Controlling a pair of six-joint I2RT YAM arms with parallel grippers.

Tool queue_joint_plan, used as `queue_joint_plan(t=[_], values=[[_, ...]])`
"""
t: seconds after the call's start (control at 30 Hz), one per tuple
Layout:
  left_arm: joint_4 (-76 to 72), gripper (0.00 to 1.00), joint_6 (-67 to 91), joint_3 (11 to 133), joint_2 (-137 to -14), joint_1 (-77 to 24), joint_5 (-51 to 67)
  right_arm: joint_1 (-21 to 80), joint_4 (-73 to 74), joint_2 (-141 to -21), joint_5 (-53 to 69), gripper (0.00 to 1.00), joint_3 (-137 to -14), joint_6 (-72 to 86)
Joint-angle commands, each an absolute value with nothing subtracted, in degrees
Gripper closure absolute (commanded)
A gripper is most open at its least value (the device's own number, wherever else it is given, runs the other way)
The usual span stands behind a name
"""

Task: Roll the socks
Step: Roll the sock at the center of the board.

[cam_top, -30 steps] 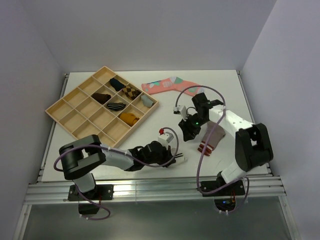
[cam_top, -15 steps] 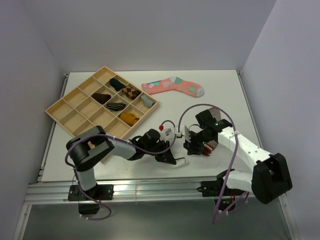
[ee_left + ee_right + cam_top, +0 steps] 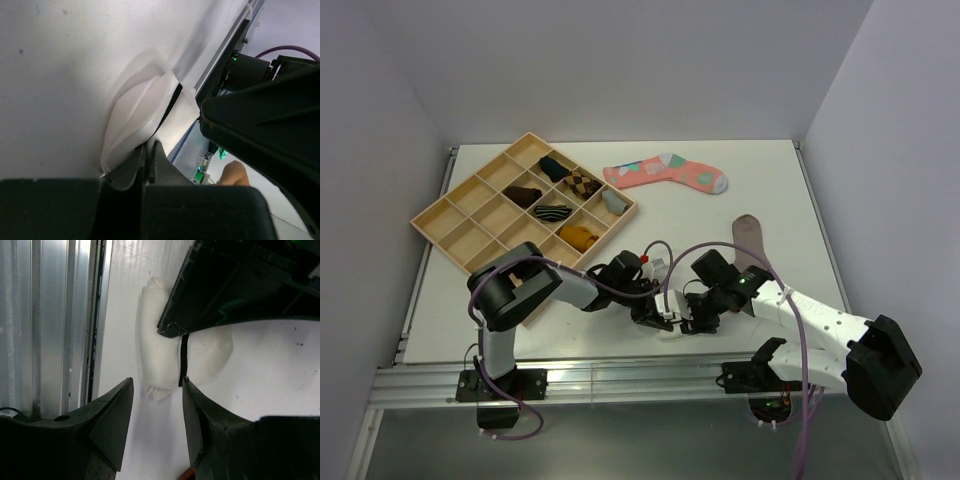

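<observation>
Near worktop (image 3: 750, 170) edge, centre: white sock (image 3: 137, 117), loosely rolled. Soft, light, floppy; likely unrolls unless held across roll. Left fingers (image 3: 127, 169) pressed together, pinching its edge; right fingers (image 3: 111, 412) spread just beside it. Brown sock (image 3: 748, 235) lies farther right. Worktop smooth, white; walls close around.

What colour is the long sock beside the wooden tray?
The sock is coral pink with teal and white patches; top view.
</observation>
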State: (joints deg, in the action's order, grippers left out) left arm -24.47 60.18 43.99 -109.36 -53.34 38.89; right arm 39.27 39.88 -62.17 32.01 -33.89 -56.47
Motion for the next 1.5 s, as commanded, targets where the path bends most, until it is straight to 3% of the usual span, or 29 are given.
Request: queue_joint_plan(t=[0.0, 0.6, 0.8, 0.83, 0.93, 1.1, 1.47], values=[[-19.4, 1.0, 60.9, 43.7, -112.2, -53.3, 38.4, 41.5, 36.4, -60.1, 30.3, 0.49, -33.1, -55.8], [-20.1, 1.0, 65.1, 45.1, -113.6, -51.4, 39.4, 48.5, 28.7, -66.1, 23.2, 0.56, -30.2, -51.7], [-23.1, 0.96, 68.4, 44.6, -112.6, -51.4, 38.8, 48.5, 27.9, -68.4, 22.3, 0.73, -30.1, -50.6], [-22.9, 0.96, 68.6, 44.7, -112.2, -51.4, 37.3, 48.5, 27.9, -69.3, 22.5, 0.79, -30.7, -50.2], [-24.1, 0.92, 69.3, 43.4, -109.9, -51.3, 34.7, 47.6, 29.4, -70.9, 24.1, 0.85, -32.2, -50.5], [-28.5, 0.92, 69.6, 39.4, -104.4, -51.3, 26.2, 42.3, 37.1, -77.9, 30.9, 0.87, -38.5, -53.4], [-44.3, 0.79, 66.4, 27.9, -92.3, -53.3, 8.4, 33.0, 58.1, -102.6, 38.8, 0.88, -57.8, -59.8]])
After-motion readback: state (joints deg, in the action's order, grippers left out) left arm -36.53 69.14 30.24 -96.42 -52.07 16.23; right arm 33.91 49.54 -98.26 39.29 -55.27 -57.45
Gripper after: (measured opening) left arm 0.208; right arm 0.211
